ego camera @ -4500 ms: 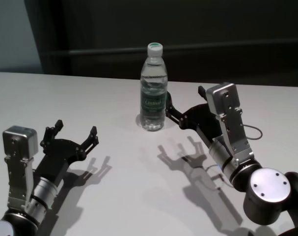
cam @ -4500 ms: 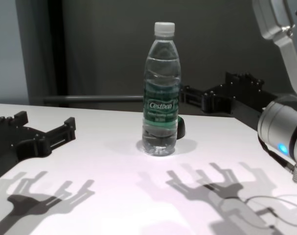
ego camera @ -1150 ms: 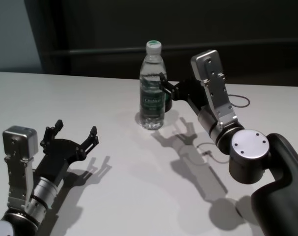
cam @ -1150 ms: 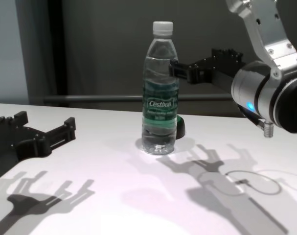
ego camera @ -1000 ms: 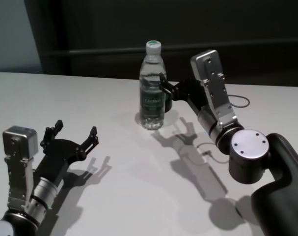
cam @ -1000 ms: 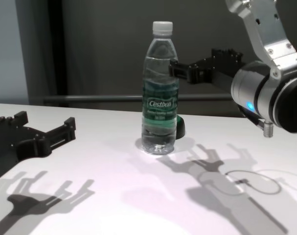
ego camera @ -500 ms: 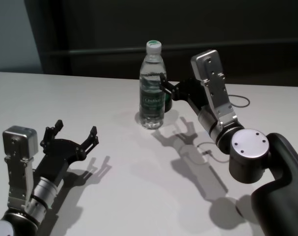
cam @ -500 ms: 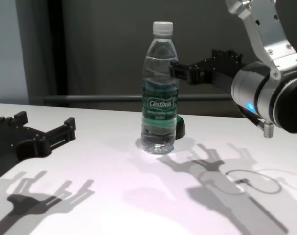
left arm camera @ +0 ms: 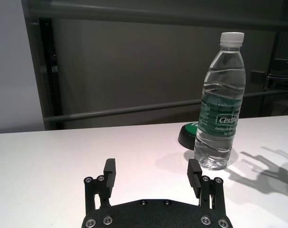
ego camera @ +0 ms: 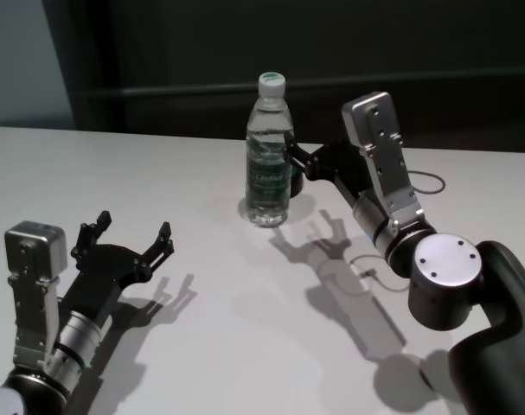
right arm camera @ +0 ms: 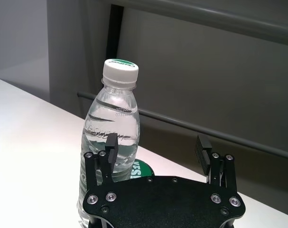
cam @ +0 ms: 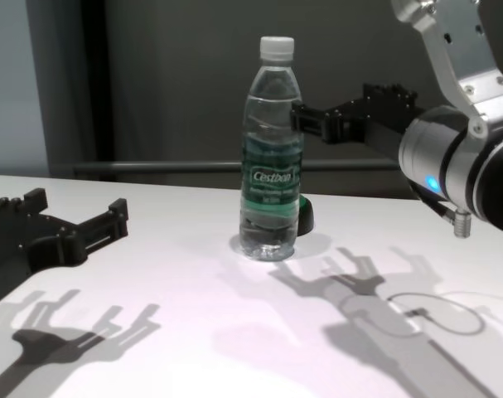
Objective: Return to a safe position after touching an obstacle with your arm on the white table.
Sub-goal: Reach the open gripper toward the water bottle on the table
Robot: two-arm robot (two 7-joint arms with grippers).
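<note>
The obstacle, a clear water bottle (ego camera: 269, 169) with a white cap and green label, stands upright on the white table (ego camera: 245, 328). My right gripper (ego camera: 290, 160) hangs open at the height of the bottle's upper half, on its right side. In the right wrist view one finger (right arm camera: 110, 145) overlaps the bottle (right arm camera: 113, 137); I cannot tell whether they touch. In the chest view its fingertips (cam: 305, 116) end at the bottle's (cam: 272, 166) right edge. My left gripper (ego camera: 132, 229) rests open low at the near left, far from the bottle (left arm camera: 219, 109).
A small dark green-and-black rounded object (cam: 305, 217) sits on the table just behind and right of the bottle. A thin cable (ego camera: 431, 180) loops off the right arm. A dark wall with a rail runs behind the table's far edge.
The right arm has shifted a little to the right, its fingertips easing off the bottle's side. Seconds ago that gripper was lower, near the tabletop. The bottle and left arm have not moved.
</note>
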